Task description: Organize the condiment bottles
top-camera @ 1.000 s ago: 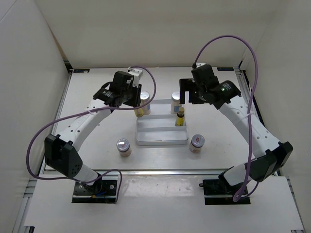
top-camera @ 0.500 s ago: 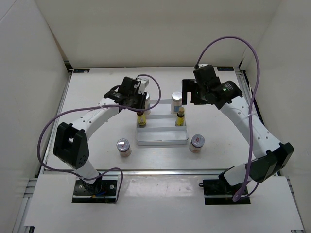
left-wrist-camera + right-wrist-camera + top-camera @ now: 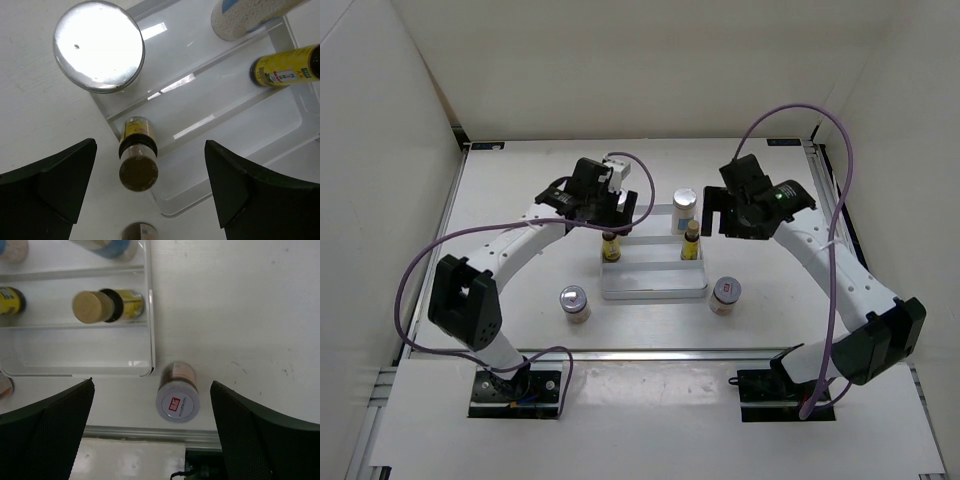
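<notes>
Left gripper (image 3: 150, 144) jaws wide apart, either side of amber bottle (image 3: 138, 172) standing on ridged tray (image 3: 240, 125), not touching. Right gripper (image 3: 152, 384) jaws apart above squat jar (image 3: 177, 402) on table (image 3: 240, 315), just beside tray's corner.

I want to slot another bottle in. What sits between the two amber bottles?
Nothing: the tray step between the left amber bottle and the right amber bottle is bare, which shows in the top view.

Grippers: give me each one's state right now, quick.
Left gripper: open, empty, over the thin amber bottle.
Right gripper: open, empty, above the squat jar.
</notes>
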{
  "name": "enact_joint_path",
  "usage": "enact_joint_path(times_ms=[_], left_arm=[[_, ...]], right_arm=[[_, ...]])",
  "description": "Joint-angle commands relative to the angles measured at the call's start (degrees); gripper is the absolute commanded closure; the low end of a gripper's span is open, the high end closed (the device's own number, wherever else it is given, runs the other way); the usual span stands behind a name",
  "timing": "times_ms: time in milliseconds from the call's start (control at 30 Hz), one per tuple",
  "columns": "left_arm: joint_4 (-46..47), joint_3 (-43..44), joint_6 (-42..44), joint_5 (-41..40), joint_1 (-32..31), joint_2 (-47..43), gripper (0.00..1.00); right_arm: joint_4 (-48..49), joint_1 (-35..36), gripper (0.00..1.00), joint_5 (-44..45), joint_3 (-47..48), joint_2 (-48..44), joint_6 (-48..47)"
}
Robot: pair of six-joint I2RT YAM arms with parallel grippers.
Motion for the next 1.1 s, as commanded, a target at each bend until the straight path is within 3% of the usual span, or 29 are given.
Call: enact_joint_path(times_ms=[0,233,400,833,1067], left_arm=[[0.0,3.9,-0.2,-2.4,-0.6,-8.5,0.0],[-2.2,5.3,0.4,-12.7,-0.6,-20.2,0.0],[-2.2,-0.5,0.4,-21.5,-0.1,-27.3,0.0],[-2.8,-17.4,-2.9,-23.3,4.8,-40.4,0.0],[-3.3,-21.4,-4.6,-22.2,7.7,-43.0,0.0]], right_arm=[[-2.6,-1.9,0.0,-2.1,-3.1,-3.1,4.6],[-4.3,-3.2,0.0,-8.2,-11.5,-3.7,9.9],[-2.7,-3.2,0.0,-10.3,-17.2,-2.5,13.2],[1.6,-3.7,0.0,-12.1,-23.4,5.6,18.7],[1.1,-3.7,0.31,-10.1,-23.9,5.6,19.8]])
